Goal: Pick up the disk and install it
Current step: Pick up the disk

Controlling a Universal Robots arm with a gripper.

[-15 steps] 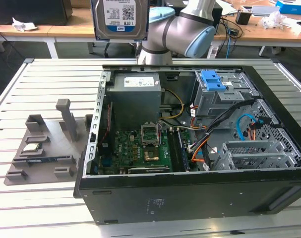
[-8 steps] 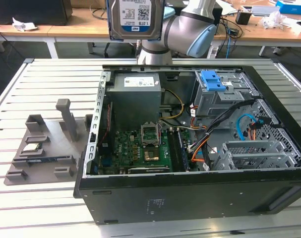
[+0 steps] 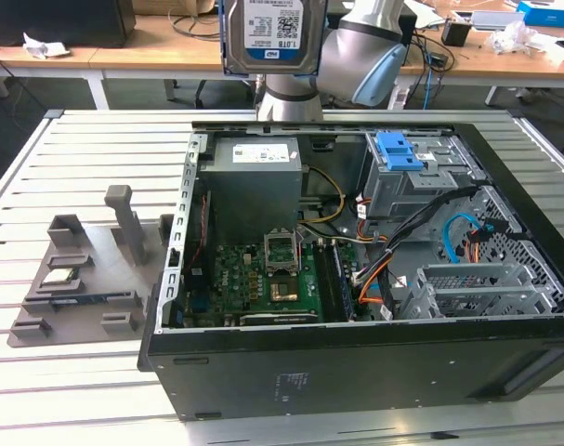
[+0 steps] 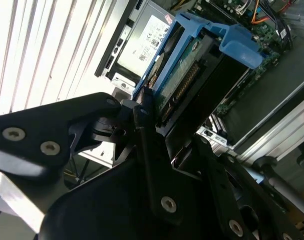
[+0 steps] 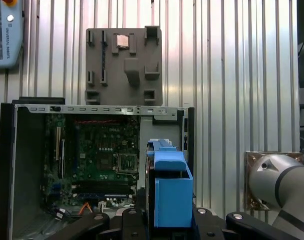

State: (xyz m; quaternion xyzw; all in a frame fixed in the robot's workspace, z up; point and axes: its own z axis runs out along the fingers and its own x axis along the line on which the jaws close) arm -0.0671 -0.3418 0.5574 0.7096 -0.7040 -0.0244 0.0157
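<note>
The disk (image 3: 272, 35), silver with a white-and-blue label, hangs high above the back edge of the open computer case (image 3: 356, 358) in the exterior view, in front of the arm (image 3: 360, 56). In the second wrist view my gripper (image 4: 162, 125) is shut on the disk (image 4: 187, 65), its black fingers (image 4: 141, 117) clamped against the blue carrier frame. In the first wrist view the disk's blue frame (image 5: 169, 190) stands on edge between the gripper's black parts, above the case's side wall (image 5: 189, 135).
A bare blue bracket (image 3: 398, 150) sits in the case's drive bay, with cables and a motherboard (image 3: 263, 274) nearby. A grey fixture plate (image 3: 77, 279) holding a small square chip (image 3: 59, 276) lies at the exterior view's left. Desks stand behind.
</note>
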